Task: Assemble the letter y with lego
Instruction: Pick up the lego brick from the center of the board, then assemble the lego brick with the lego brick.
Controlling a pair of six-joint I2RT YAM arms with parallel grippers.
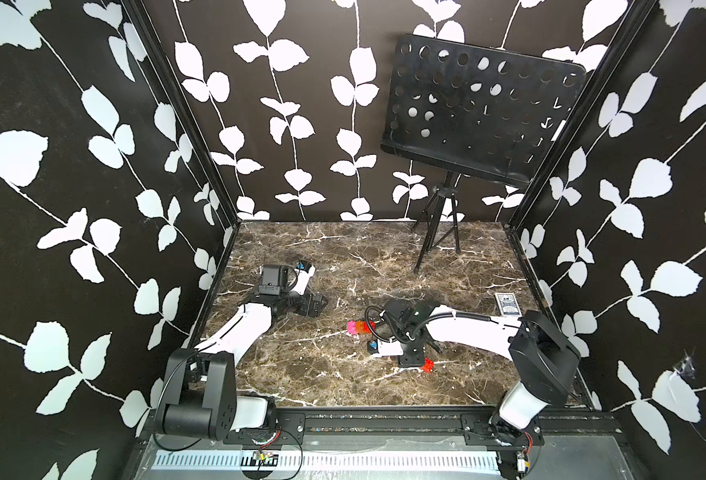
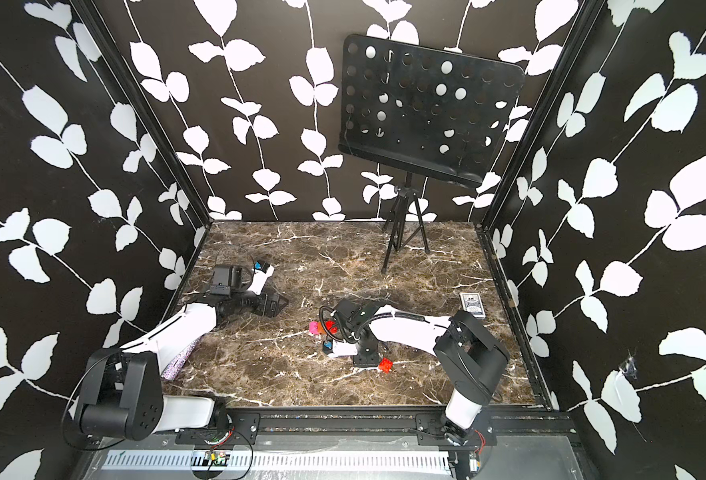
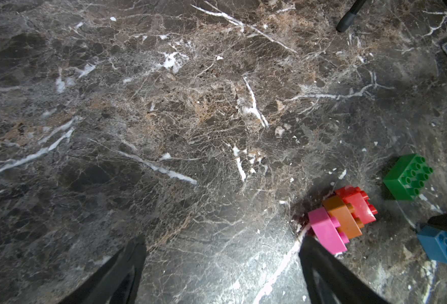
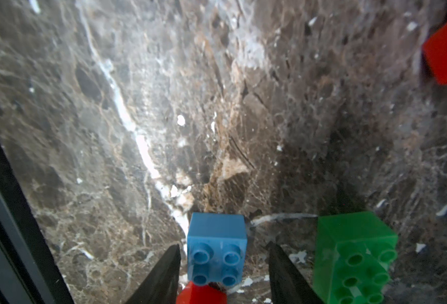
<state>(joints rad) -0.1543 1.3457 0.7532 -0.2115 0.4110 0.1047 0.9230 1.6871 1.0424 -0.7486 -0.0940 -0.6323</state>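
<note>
Dark marble tabletop (image 1: pixel 343 257): the right gripper (image 4: pixel 223 248) stands partly open astride the light blue brick (image 4: pixel 216 231), a gap showing at each jaw, with the green brick (image 4: pixel 348 237) just beside it. The left gripper (image 3: pixel 222 239) gapes wide and empty, the pink-orange-red stack (image 3: pixel 340 218) near one fingertip.

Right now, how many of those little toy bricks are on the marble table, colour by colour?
pink brick: 1
orange brick: 1
red bricks: 2 (stacked red brick, loose red brick)
blue brick: 1
green brick: 1
Total: 6
</note>
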